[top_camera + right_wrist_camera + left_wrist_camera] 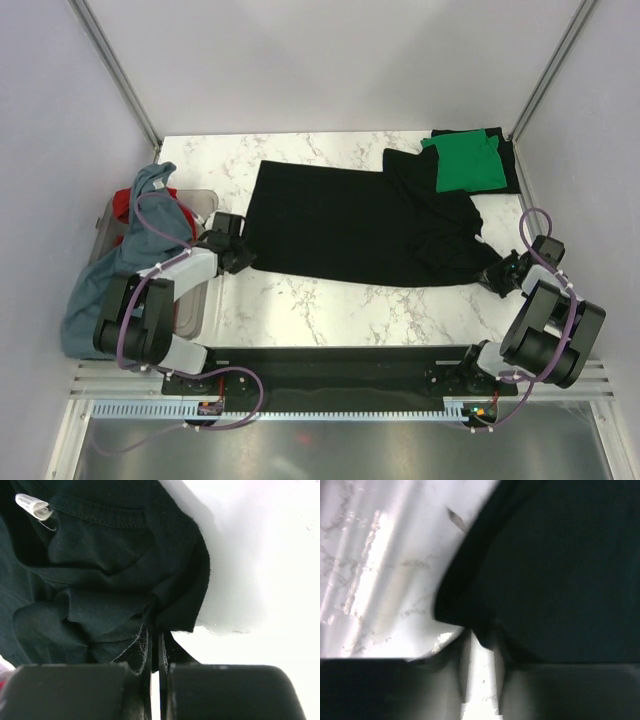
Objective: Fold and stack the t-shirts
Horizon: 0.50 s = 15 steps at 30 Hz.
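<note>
A black t-shirt (pixel 340 225) lies spread across the marble table (pixel 330 310), bunched at its right end. My left gripper (pixel 243 258) is at the shirt's near left corner. In the left wrist view its jaws (pixel 482 640) stand narrowly apart, with the black cloth (pixel 550 570) at their tips and bare table showing between them. My right gripper (pixel 497 277) is at the near right corner. It (pixel 155 630) is shut on a fold of the black shirt (pixel 100 580) beside the collar and its white label (pixel 32 506). A folded green t-shirt (pixel 468 163) lies on a folded black one (pixel 508 165) at the back right.
At the left edge stands a translucent grey bin (pixel 192 305), with a grey-blue shirt (pixel 140 235) draped over it and a red one (pixel 122 205) inside. Metal frame posts (pixel 120 70) rise at both back corners, and white walls close in the sides.
</note>
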Tool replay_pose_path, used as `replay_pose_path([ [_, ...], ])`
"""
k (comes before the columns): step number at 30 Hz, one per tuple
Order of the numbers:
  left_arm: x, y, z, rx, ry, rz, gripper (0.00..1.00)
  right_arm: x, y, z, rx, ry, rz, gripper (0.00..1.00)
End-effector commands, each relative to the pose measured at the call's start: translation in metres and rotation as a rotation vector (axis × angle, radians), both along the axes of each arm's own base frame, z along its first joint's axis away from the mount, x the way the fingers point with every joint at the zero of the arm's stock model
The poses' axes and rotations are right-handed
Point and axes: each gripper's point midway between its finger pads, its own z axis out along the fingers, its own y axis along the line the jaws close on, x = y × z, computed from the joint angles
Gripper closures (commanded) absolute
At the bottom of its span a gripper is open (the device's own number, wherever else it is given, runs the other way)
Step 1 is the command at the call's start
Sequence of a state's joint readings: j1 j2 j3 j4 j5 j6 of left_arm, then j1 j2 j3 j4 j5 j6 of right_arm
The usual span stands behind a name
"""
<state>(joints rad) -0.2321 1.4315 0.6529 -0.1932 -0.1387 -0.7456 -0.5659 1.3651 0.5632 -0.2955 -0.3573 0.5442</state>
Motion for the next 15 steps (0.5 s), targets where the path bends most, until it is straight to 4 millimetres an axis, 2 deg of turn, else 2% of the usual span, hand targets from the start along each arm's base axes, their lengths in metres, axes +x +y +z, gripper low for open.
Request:
replay_pose_path([
  [1, 0.002, 0.02, -0.013, 0.053, 0.063, 0.087, 0.97, 0.014, -0.007, 0.013, -0.019, -0.05, 0.015, 1.0],
  [2, 0.006, 0.017, -0.008, 0.046, 0.061, 0.072, 0.98, 0.017, -0.007, 0.016, -0.011, -0.055, 0.014, 1.0],
  [3, 0.017, 0.013, 0.006, 0.035, 0.047, 0.058, 0.98, 0.026, -0.01, 0.025, -0.007, -0.076, 0.022, 1.0],
  [5, 0.029, 0.01, 0.029, 0.034, 0.013, 0.037, 0.98, 0.034, -0.006, 0.038, 0.031, -0.09, 0.058, 1.0],
  [6, 0.037, 0.009, 0.057, 0.031, -0.02, 0.035, 0.98, 0.038, -0.006, 0.046, 0.037, -0.095, 0.072, 1.0],
  [8, 0.04, 0.012, 0.085, 0.041, -0.06, 0.037, 0.98, 0.048, -0.01, 0.074, 0.037, -0.141, 0.057, 1.0],
  [9, 0.038, 0.013, 0.114, 0.037, -0.106, 0.043, 0.98, 0.052, -0.015, 0.101, -0.01, -0.205, 0.042, 1.0],
  [11, 0.03, 0.021, 0.138, 0.032, -0.149, 0.07, 0.98, 0.047, -0.022, 0.122, -0.059, -0.225, -0.006, 1.0],
  [12, 0.023, 0.024, 0.144, 0.027, -0.156, 0.079, 0.98, 0.048, -0.026, 0.143, -0.096, -0.268, -0.016, 1.0],
  [13, 0.01, 0.028, 0.157, 0.019, -0.181, 0.09, 0.98, 0.04, -0.024, 0.143, -0.088, -0.241, -0.026, 1.0],
  [14, 0.002, 0.032, 0.158, 0.015, -0.185, 0.109, 0.98, 0.034, -0.03, 0.143, -0.089, -0.23, -0.046, 1.0],
  [15, -0.011, 0.035, 0.147, 0.017, -0.157, 0.12, 0.98, 0.025, -0.03, 0.137, -0.085, -0.211, -0.05, 1.0],
])
